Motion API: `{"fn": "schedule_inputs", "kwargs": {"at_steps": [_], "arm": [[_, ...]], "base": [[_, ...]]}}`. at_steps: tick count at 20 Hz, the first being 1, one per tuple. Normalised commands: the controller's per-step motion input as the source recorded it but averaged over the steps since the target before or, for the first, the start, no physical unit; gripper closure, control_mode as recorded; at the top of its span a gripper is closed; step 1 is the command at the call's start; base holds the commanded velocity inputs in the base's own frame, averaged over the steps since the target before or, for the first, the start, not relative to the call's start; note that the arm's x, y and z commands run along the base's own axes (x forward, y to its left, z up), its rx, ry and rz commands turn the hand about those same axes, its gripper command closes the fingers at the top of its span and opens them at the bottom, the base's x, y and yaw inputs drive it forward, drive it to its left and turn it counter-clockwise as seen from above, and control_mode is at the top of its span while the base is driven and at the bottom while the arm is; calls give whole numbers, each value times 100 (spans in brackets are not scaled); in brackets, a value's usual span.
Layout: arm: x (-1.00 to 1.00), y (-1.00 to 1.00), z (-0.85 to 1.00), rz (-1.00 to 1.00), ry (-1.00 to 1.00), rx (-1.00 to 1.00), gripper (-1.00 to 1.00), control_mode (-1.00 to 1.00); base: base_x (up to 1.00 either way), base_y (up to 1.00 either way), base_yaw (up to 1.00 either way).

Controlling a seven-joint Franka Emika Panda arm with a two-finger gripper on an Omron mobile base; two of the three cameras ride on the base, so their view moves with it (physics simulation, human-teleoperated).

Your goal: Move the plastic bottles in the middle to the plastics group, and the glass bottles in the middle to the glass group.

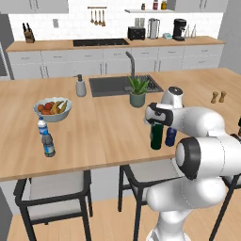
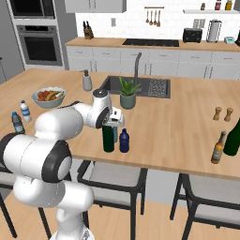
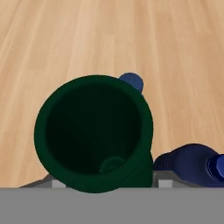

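End effector [image 2: 112, 123] low over green wine bottle [image 2: 108, 138]; finger spread unreadable. Best centred on neck, clear of navy bottle [image 2: 124, 141].

I counted two green wine bottles [image 2: 108, 138], one navy bottle [image 2: 124, 141], two small plastic bottles [image 1: 45, 136], two wooden shakers [image 2: 223, 114] and one fruit bowl [image 1: 52, 109].

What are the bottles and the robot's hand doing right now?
Green bottle: upright on the counter, under the hand.
Navy bottle: upright, capped, beside the green one.
Hand: over the green bottle; grip unclear.
Plastics group: both upright.
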Motion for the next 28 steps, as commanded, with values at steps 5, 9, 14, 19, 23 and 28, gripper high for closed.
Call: {"fn": "schedule_inputs", "kwargs": {"at_steps": [5,9,14,19,23,28], "arm": [[-1,0,3,0,0,0,100,-100],[-69,5,43,4,0,0,100,-100],[-87,0,42,5,0,0,100,-100],[-79,-15,12,1,-1,0,100,-100],[-69,-48,1,0,-12,0,100,-100],[-48,-72,10,0,-10,0,100,-100]], "base": [[0,0,0],[0,0,0],[0,0,0],[0,0,0],[0,0,0],[0,0,0]]}}
